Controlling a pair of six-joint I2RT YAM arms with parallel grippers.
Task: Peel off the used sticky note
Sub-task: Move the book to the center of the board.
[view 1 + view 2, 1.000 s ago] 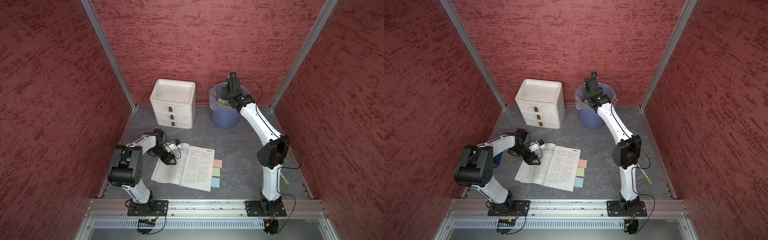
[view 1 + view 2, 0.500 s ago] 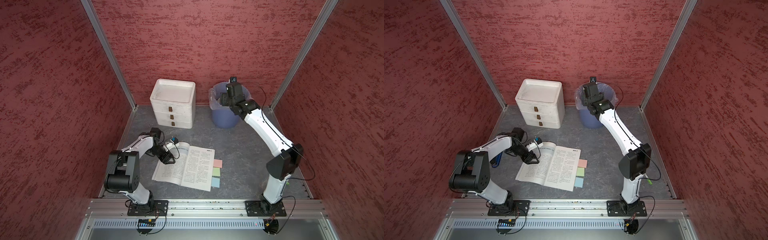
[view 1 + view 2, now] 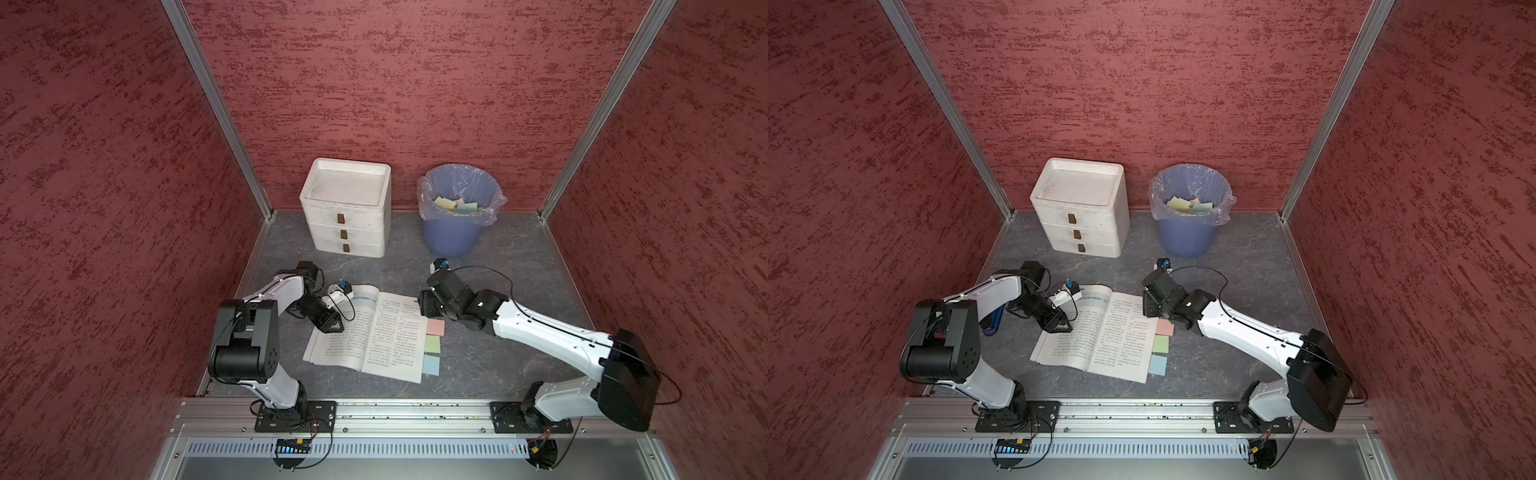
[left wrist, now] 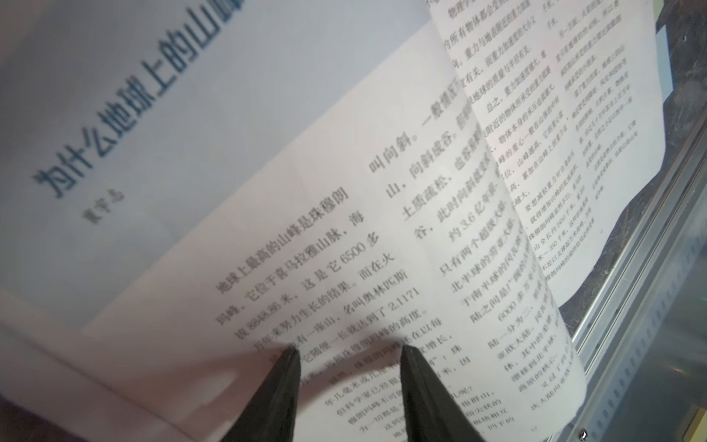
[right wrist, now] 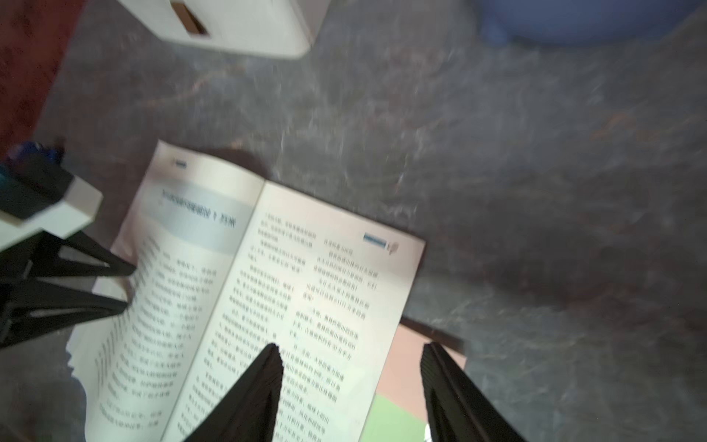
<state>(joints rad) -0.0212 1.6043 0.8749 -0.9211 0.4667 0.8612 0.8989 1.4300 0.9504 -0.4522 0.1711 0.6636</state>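
Note:
An open book (image 3: 374, 332) lies on the grey table. Three sticky notes stick out from its right page edge: pink (image 3: 435, 327) (image 3: 1165, 327), green (image 3: 432, 344) and blue (image 3: 431, 365). My right gripper (image 3: 422, 307) (image 5: 352, 346) hovers open over the far corner of the right page. It straddles the page edge, with the pink sticky note (image 5: 417, 367) between its fingers and nothing held. My left gripper (image 3: 332, 326) (image 4: 348, 350) is open, both tips down on the left page with only paper between them.
A blue bin (image 3: 457, 241) with a plastic liner holds several discarded notes at the back right. A white three-drawer unit (image 3: 347, 208) stands at the back, left of the bin. A blue object (image 3: 992, 324) lies under the left arm. Red walls enclose the table.
My right arm has swung from above the bin down to the book's right page edge by the pink note. The left gripper stays on the left page, its jaws a little narrower.

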